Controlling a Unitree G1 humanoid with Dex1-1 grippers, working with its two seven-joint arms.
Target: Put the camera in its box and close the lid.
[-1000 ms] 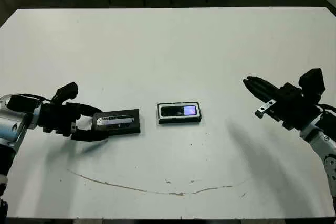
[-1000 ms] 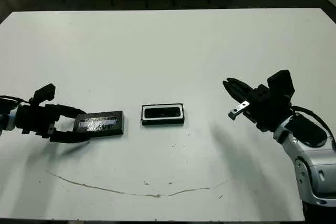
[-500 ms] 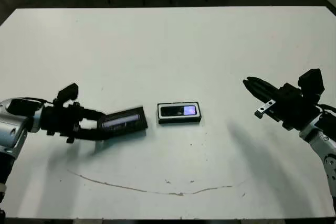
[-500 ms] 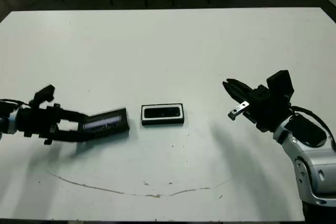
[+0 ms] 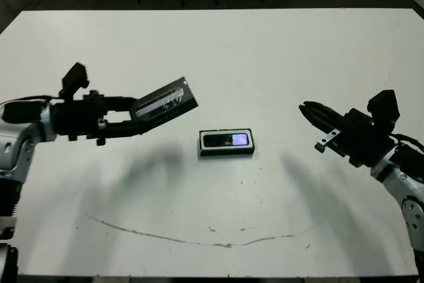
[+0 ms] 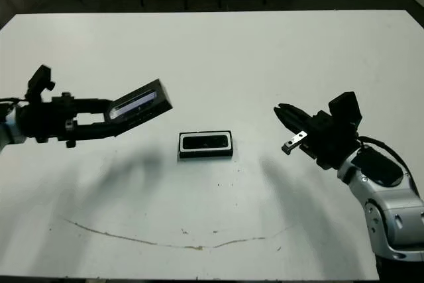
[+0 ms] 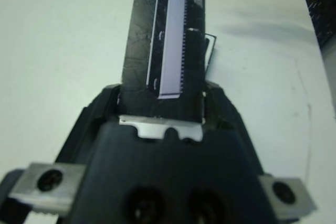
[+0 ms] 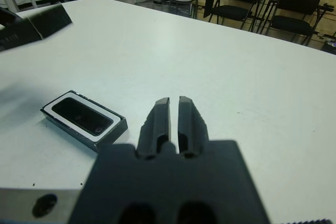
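Left gripper (image 5: 136, 114) clamps the lid (image 5: 165, 101) by one short end, lifted clear of the table (image 5: 218, 51) and tilted up. Lid's long axis runs out from the fingers toward the box (image 5: 226, 143), which lies low and to the robot's right of it, well apart. Camera (image 5: 225, 140) sits inside the box already; both lie long axis left-right. Left arm is nearer and carries the lid, so my guess is lowering and levelling over the box comes next. Right gripper (image 5: 311, 112) hovers empty, fingers pressed together, off to the box's right. Lid's underside and gripped end hidden; far tip blurred in left wrist view.
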